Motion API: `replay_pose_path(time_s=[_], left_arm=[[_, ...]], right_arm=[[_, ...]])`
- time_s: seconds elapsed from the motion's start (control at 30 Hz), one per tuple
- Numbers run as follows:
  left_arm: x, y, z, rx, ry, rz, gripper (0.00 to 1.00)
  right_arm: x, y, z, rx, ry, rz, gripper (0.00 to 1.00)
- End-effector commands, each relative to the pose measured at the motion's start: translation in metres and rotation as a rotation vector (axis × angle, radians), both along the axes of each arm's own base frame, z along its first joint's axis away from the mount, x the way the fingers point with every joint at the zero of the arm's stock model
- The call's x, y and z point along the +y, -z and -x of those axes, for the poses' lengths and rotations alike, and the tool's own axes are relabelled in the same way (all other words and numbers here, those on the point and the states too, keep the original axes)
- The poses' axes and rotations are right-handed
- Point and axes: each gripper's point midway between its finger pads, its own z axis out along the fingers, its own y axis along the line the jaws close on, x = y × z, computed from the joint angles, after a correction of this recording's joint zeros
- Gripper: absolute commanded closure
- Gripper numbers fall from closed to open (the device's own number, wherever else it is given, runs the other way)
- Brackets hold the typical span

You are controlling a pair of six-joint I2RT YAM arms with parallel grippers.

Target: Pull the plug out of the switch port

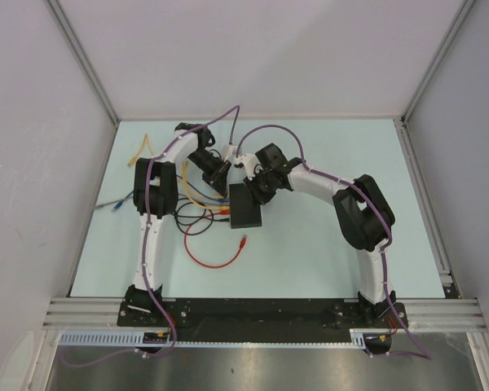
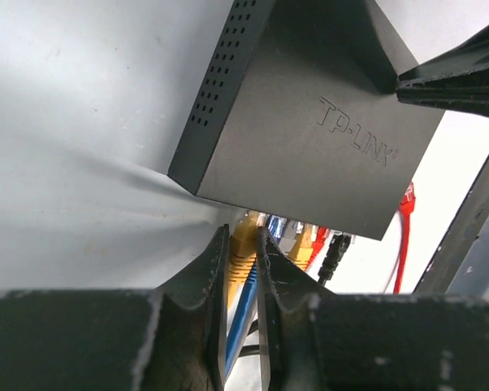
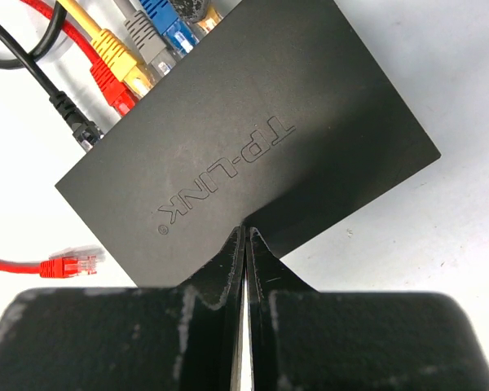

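Left jaws pinch yellow plug [image 2: 243, 244] — right jaws press switch [image 3: 310, 106].

"TP-LINK" on the black switch [image 3: 310, 114]

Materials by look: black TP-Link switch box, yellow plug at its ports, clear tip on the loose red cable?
The flat matte-black rectangular switch box: likely moulded plastic; fine matte texture, embossed logo, rows of vent holes. The yellow plug: probably soft rubbery plastic boot; ribbed, slight sheen. The clear tip of the loose red cable: hard translucent plastic, glossy, seemingly.
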Motion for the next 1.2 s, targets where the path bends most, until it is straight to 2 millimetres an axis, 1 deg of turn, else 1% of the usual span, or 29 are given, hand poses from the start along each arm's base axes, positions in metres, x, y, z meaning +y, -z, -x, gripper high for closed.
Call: replay_pose_path(time_s=[0.0,0.03,0.1,0.13,0.17,0.27,0.3,0.4,0.5,0.53,0.57,0.6,0.63,0.67,0.73,0.77,0.83,0.87,0.9,0.93,1.0,1.07,1.1,1.17], left_arm=[[0.025,0.016,-0.017,-0.118,0.085,-0.107,0.94],[0.025,0.017,-0.018,-0.124,0.081,-0.111,0.89],[0.025,0.017,-0.021,-0.145,0.078,-0.111,0.85],[0.024,0.016,-0.023,-0.148,0.063,-0.113,0.78],[0.023,0.016,-0.025,-0.152,0.057,-0.112,0.76],[0.019,0.015,-0.029,-0.155,0.035,-0.094,0.75],[0.018,0.019,-0.027,-0.136,0.034,-0.091,0.75],[0.015,0.018,-0.025,-0.113,0.027,-0.076,0.77],[0.013,0.011,-0.026,-0.124,0.021,-0.062,0.78],[0.01,-0.001,-0.03,-0.153,0.017,-0.042,0.8],[0.008,-0.006,-0.031,-0.167,0.013,-0.032,0.81],[0.006,-0.014,-0.038,-0.204,0.0,-0.02,0.86],[0.004,-0.027,-0.044,-0.244,-0.01,-0.006,0.89],[0.0,-0.035,-0.053,-0.286,-0.034,0.011,0.91],[-0.003,-0.051,-0.065,-0.355,-0.058,0.032,0.97],[-0.003,-0.067,-0.08,-0.432,-0.094,0.036,0.99],[-0.002,-0.085,-0.093,-0.504,-0.128,0.051,0.98],[-0.001,-0.097,-0.106,-0.556,-0.167,0.047,0.95],[-0.001,-0.102,-0.11,-0.569,-0.173,0.047,0.84],[-0.001,-0.115,-0.118,-0.604,-0.18,0.051,0.71],[0.001,-0.124,-0.119,-0.618,-0.181,0.042,0.51],[0.003,-0.145,-0.12,-0.649,-0.183,0.071,0.47],[0.002,-0.166,-0.116,-0.672,-0.185,0.109,0.43],[0.013,-0.188,-0.116,-0.691,-0.235,0.123,0.39]], right_arm=[[-0.011,0.022,0.01,0.045,-0.006,0.069,0.96],[-0.012,0.022,0.01,0.046,-0.006,0.069,0.97],[-0.011,0.022,0.009,0.044,-0.005,0.069,0.96],[-0.011,0.022,0.01,0.045,-0.007,0.07,0.96],[-0.011,0.022,0.01,0.045,-0.007,0.07,0.96],[-0.011,0.021,0.01,0.042,-0.007,0.071,0.96],[-0.012,0.022,0.011,0.046,-0.007,0.074,0.96],[-0.012,0.022,0.011,0.045,-0.005,0.073,0.96],[-0.012,0.021,0.011,0.043,-0.008,0.073,0.96],[-0.012,0.022,0.011,0.046,-0.008,0.076,0.96],[-0.011,0.022,0.011,0.045,-0.009,0.073,0.96],[-0.012,0.022,0.011,0.046,-0.007,0.074,0.96],[-0.012,0.022,0.011,0.047,-0.008,0.073,0.96],[-0.01,0.023,0.011,0.045,-0.01,0.073,0.96],[-0.01,0.023,0.01,0.045,-0.009,0.073,0.96],[-0.01,0.024,0.01,0.047,-0.01,0.073,0.96],[-0.011,0.023,0.01,0.045,-0.01,0.074,0.96],[-0.011,0.023,0.01,0.045,-0.01,0.074,0.96],[-0.011,0.023,0.01,0.045,-0.01,0.074,0.96],[-0.011,0.023,0.009,0.043,-0.008,0.074,0.96],[-0.012,0.022,0.009,0.041,-0.006,0.074,0.96],[-0.012,0.023,0.009,0.043,-0.006,0.077,0.96],[-0.013,0.023,0.009,0.042,-0.003,0.077,0.96],[-0.013,0.023,0.009,0.041,-0.001,0.08,0.96]])
